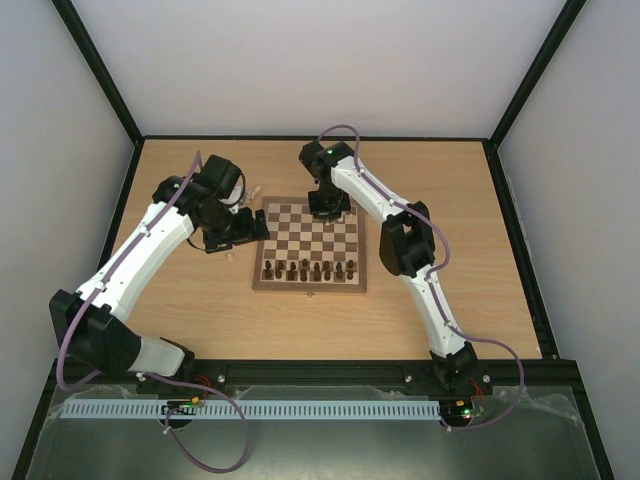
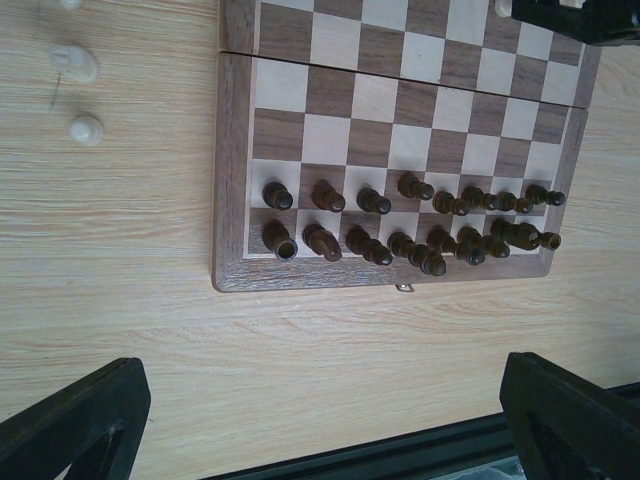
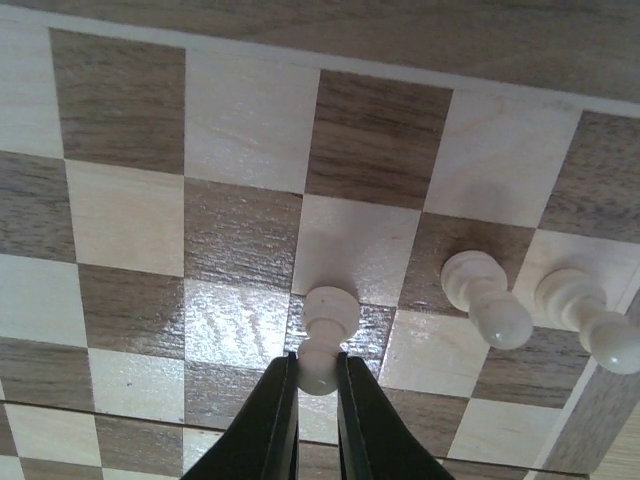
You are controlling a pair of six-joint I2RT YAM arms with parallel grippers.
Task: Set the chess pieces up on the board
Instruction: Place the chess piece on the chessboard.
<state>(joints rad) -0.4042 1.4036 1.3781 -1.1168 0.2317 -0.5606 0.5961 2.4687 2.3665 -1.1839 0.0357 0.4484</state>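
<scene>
The board (image 1: 310, 245) lies mid-table, with two rows of dark chess pieces (image 1: 308, 269) along its near edge; they also show in the left wrist view (image 2: 410, 222). My right gripper (image 3: 318, 385) is shut on a cream pawn (image 3: 325, 340) whose base rests on a dark square near the board's far edge (image 1: 329, 207). Two more cream pieces (image 3: 487, 297) stand to its right. My left gripper (image 2: 320, 420) is open and empty, above the bare tabletop left of the board (image 1: 235, 232). Loose cream pieces (image 2: 75, 65) lie on the table.
The board's brown border (image 2: 232, 150) and small metal clasp (image 2: 404, 288) face the table's near edge. A black rail (image 2: 400, 455) runs along that edge. Black frame posts (image 1: 100, 70) and white walls enclose the table.
</scene>
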